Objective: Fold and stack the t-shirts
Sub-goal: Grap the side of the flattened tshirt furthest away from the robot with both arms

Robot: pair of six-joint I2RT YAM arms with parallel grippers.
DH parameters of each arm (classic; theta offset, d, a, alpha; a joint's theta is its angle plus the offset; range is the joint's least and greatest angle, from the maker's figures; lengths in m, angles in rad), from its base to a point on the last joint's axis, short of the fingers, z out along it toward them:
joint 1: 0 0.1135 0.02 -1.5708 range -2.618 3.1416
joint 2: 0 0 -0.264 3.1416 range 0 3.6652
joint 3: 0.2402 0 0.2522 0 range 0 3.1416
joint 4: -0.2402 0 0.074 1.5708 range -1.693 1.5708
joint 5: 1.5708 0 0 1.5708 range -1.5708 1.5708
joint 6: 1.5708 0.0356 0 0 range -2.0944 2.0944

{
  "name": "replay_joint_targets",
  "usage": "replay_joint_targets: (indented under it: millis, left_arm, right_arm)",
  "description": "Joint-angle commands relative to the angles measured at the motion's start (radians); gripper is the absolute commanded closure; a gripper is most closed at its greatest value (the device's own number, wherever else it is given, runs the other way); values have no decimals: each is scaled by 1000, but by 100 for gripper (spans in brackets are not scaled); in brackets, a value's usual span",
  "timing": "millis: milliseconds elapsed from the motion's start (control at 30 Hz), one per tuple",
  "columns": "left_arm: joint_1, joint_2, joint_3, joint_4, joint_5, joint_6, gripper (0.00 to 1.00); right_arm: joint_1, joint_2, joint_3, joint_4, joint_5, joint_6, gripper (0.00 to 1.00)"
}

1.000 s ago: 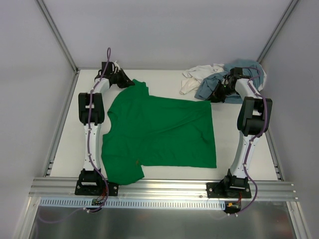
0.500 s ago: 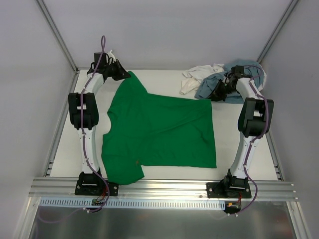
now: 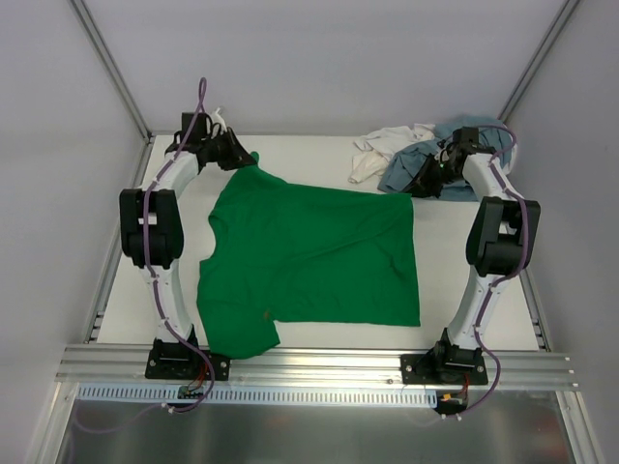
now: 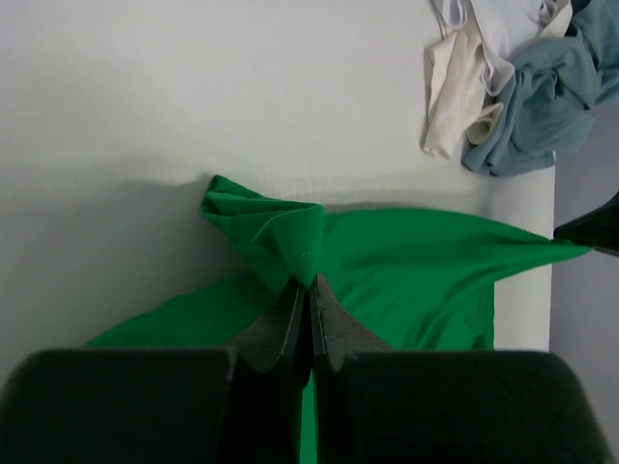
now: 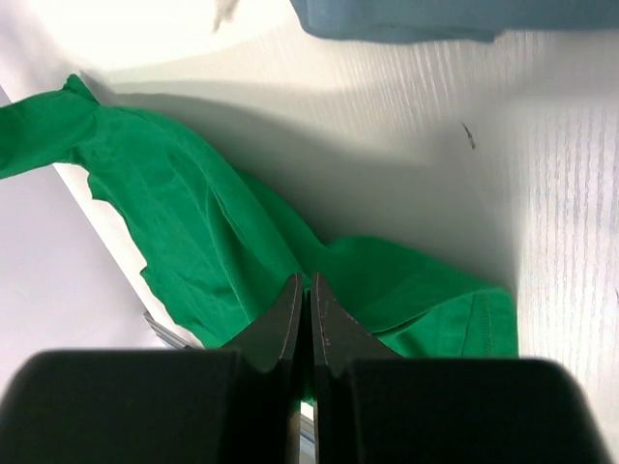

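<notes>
Green t-shirt [image 3: 309,256] spread on white table [image 3: 437,242]

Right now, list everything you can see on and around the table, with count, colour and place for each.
green t-shirt: one, bright green, spread across the middle of the table
grey-blue t-shirt: one, dusty grey-blue, crumpled at the far right corner
white t-shirt: one, white, crumpled just left of the grey-blue one
table: one, white, under everything
metal rail: one, silver, along the near edge
left gripper: one, black, shut on the green t-shirt's far left sleeve
right gripper: one, black, shut on its far right corner
</notes>
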State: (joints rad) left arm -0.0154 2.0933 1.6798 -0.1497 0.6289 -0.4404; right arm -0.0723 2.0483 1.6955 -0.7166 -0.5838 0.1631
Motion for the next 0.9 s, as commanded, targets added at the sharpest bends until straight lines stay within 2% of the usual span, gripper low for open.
replay_joint_targets:
  millis: [0,400,600,867]
  left_arm:
    - [-29,-128,-63,32,31,48,100]
    - [-49,-285,-213,-10,14,92,100]
    - [-49,-415,-369,-70,-12,121,99]
    - [-57,-527,-482,-137,-24,129,99]
  right_arm:
    - [5,-77,-25,-21,-25,-19,100]
    - [14,-73,-22,-18,-42,-11,100]
    - [14,-71,-17,-21,-47,-14,100]
    - [14,-63,-13,-24,-57,-10,100]
